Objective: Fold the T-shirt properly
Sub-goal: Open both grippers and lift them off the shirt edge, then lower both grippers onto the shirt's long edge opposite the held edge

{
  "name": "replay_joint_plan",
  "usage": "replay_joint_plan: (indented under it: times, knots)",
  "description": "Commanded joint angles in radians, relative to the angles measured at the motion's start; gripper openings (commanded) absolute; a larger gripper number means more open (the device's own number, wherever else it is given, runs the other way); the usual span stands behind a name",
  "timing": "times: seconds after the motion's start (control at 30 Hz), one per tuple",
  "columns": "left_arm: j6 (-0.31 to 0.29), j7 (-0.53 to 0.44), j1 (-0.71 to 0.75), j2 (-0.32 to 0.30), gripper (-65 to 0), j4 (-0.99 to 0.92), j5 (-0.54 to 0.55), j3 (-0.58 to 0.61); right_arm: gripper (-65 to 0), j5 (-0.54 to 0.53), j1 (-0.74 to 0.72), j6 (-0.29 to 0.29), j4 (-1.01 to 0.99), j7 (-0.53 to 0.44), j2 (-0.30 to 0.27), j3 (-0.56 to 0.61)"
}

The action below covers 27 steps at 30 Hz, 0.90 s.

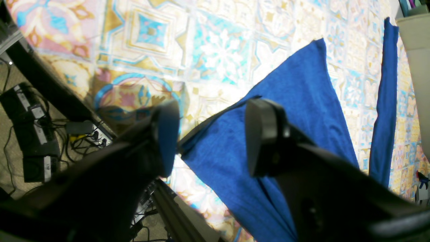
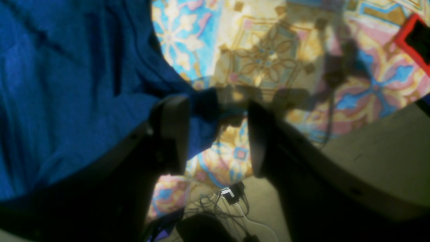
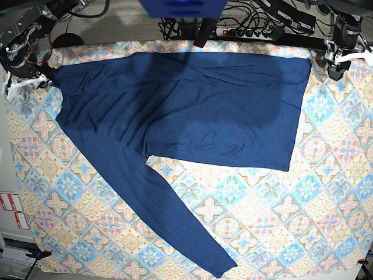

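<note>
The dark blue T-shirt [image 3: 192, 111] lies spread flat on the tile-patterned tablecloth [image 3: 291, 221], with one long sleeve [image 3: 169, 221] running toward the front edge. My left gripper [image 1: 211, 141] stands open at the back right corner, and a corner of the shirt [image 1: 215, 148] lies between and below its fingers. In the base view that gripper [image 3: 339, 61] sits just right of the hem. My right gripper [image 2: 216, 134] is open too, over the shirt's left tip [image 2: 203, 107]. The base view shows it [image 3: 26, 79] at the far left, by the shoulder.
A power strip [image 3: 250, 29] and cables lie behind the table's back edge. Boxes and cables [image 1: 37, 134] sit on the floor beside the table. A red-framed object [image 2: 415, 38] rests on the cloth near my right gripper. White labels [image 3: 10, 210] lie off the left edge.
</note>
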<state>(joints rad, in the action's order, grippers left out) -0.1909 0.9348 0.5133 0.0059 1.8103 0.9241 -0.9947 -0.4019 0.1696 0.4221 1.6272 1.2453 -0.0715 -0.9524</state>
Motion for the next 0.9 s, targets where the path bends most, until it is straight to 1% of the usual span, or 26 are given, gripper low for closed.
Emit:
replay_joint_plan:
  times: [0.0,0.47,0.63,0.67,0.77,0.87]
  knots:
    - [-0.006,-0.013,0.008,-0.008,-33.5,0.019,0.014,-0.008,-37.5,-0.015,-0.003,0.002,0.021,-0.014,-0.018,-0.006]
    - [-0.009,-0.012,0.029,-0.007,-33.5,0.021,0.017,-0.029,-37.5,-0.015,-0.003,0.002,0.021,-0.016,-0.018,-0.01]
    - [-0.009,-0.012,0.028,-0.013,-33.5,0.05,0.095,-0.028,-37.5,-0.016,-0.012,0.002,0.057,-0.017,-0.012,0.003]
    - [-0.009,-0.012,0.026,-0.014,-33.5,0.05,0.105,-0.025,-37.5,-0.016,-0.02,0.002,0.069,-0.016,-0.012,0.02]
    - [-0.009,-0.012,-0.022,-0.036,-33.7,0.05,0.103,-0.022,-37.5,-0.016,-0.032,0.002,0.109,-0.016,-0.012,0.048]
    - [-0.009,-0.012,-0.066,-0.042,-33.6,0.047,0.063,-0.022,-37.5,-0.016,-0.054,0.002,0.133,-0.016,-0.012,0.06]
